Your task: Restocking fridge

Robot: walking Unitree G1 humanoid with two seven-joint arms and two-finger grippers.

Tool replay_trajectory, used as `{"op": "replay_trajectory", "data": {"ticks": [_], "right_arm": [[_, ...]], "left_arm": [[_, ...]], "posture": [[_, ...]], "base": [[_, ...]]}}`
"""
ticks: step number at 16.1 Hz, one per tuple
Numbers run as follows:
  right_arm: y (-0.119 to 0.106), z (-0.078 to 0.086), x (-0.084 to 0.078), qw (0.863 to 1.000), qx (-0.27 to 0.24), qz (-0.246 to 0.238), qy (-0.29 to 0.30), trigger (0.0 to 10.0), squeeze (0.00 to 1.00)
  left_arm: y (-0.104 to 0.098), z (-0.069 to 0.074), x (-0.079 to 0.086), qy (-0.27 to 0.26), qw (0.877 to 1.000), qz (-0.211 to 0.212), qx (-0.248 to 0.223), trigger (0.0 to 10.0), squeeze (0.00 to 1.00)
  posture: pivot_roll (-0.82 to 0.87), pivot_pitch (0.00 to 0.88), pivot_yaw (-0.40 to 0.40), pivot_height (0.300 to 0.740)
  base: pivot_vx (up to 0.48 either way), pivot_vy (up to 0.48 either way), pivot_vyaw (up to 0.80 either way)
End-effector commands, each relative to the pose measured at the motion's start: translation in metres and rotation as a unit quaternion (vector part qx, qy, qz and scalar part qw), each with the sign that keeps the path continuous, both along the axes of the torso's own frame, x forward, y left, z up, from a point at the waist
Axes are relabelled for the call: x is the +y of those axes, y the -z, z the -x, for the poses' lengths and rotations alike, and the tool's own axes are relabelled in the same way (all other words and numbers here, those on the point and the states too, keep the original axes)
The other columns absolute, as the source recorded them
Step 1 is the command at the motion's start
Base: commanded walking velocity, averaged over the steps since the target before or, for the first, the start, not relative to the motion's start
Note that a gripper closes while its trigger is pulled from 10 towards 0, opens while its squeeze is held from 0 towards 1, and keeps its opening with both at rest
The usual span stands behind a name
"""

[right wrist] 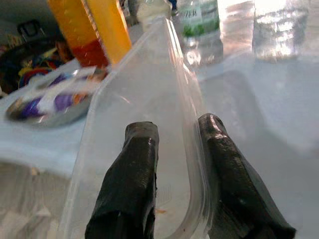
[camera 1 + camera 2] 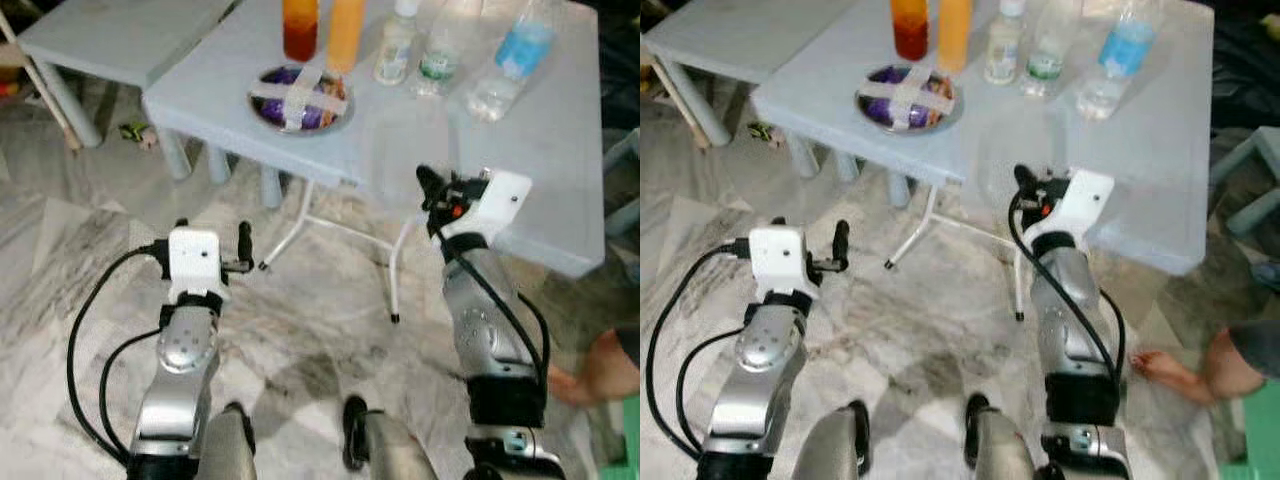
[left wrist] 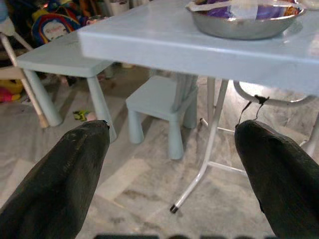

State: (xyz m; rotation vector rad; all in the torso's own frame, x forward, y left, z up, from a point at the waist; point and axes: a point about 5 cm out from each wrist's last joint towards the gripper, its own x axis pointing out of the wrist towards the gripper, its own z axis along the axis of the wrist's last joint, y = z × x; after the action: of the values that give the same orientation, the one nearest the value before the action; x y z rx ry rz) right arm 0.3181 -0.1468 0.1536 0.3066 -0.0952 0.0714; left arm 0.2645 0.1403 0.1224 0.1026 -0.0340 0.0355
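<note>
Right gripper (image 1: 172, 164) pinches the near rim of a clear plastic container (image 1: 144, 94), 1 finger inside the wall and 1 outside. The container sits at the near edge of the pale blue table (image 2: 560, 150), at 1 o'clock from the robot. Beyond it, at 12 o'clock, stand 2 orange juice bottles (image 2: 345, 30) and 3 clear water bottles (image 2: 510, 55). A taped steel bowl (image 2: 300, 97) lies at 11 o'clock near the table's left edge. Left gripper (image 3: 172, 164) hangs wide open and empty over bare marble floor (image 2: 320, 330), facing the table legs (image 3: 209, 144). A person's bare foot (image 2: 1165, 372) rests at 2 o'clock.
</note>
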Motion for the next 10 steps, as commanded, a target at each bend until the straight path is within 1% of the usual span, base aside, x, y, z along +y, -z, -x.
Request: {"op": "replay_trajectory", "data": {"ticks": [1,2,4,8,10], "right_arm": [[0.003,0.004,-0.001,1.0,0.01,0.009,-0.001,10.0,0.0],[0.003,0.004,-0.001,1.0,0.01,0.009,-0.001,10.0,0.0],[0.001,0.005,0.004,1.0,0.0,0.017,-0.019,10.0,0.0],[0.001,0.006,0.009,0.999,-0.004,0.014,-0.035,10.0,0.0],[0.001,0.006,0.011,0.999,-0.006,0.013,-0.047,10.0,0.0]], "left_arm": [[0.004,0.001,0.001,-0.005,1.0,-0.003,0.008,10.0,0.0],[0.004,0.001,0.001,-0.005,1.0,-0.003,0.008,10.0,0.0],[0.004,0.0,0.001,-0.006,1.0,-0.002,0.008,10.0,0.0],[0.005,-0.001,0.001,-0.008,1.0,-0.002,0.007,10.0,0.0],[0.006,-0.001,0.001,-0.008,1.0,-0.003,0.008,10.0,0.0]], "posture": [[0.05,0.142,-0.026,0.74],[0.05,0.142,-0.026,0.74],[0.05,0.137,-0.028,0.74],[0.06,0.126,-0.032,0.74],[0.07,0.119,-0.034,0.74]], "base": [[-0.337,0.0,0.0],[-0.337,0.0,0.0],[-0.336,0.0,0.0],[-0.303,0.0,0.0],[0.0,0.0,0.0]]}}
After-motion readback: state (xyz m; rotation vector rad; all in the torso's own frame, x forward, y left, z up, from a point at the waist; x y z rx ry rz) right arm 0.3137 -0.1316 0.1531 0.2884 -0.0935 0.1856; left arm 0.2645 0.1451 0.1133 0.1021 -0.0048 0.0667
